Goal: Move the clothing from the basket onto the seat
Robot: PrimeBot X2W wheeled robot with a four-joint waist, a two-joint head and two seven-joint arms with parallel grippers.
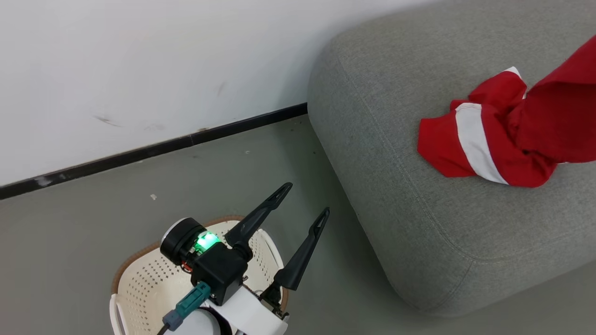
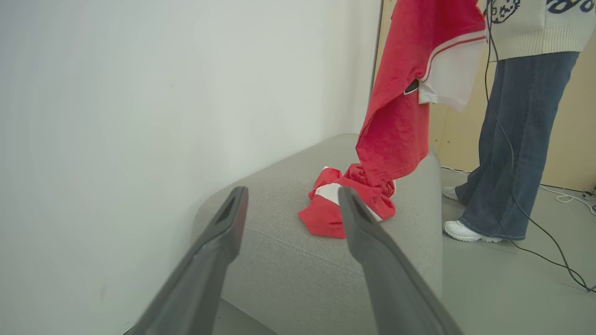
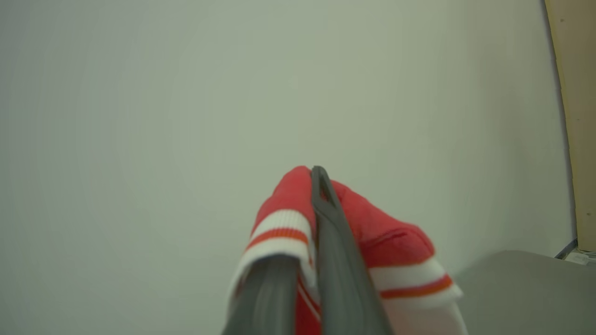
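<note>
A red garment with a white stripe (image 1: 470, 139) lies crumpled on the grey seat (image 1: 396, 209). A second red garment (image 1: 568, 107) hangs from above it, its lower end touching the pile. In the right wrist view my right gripper (image 3: 313, 186) is shut on that hanging garment's red-and-white striped fabric (image 3: 386, 242). My left gripper (image 1: 303, 201) stands open and holds nothing, above the cream basket (image 1: 139, 279) on the floor. In the left wrist view my left gripper (image 2: 292, 195) points at the seat (image 2: 288, 265), the pile (image 2: 326, 214) and the hanging garment (image 2: 405, 93).
A white wall with a black baseboard (image 1: 153, 149) runs behind the basket and the seat. A person in jeans and white shoes (image 2: 521, 139) stands beside the seat's far end. Cables (image 2: 549, 242) trail on the grey floor there.
</note>
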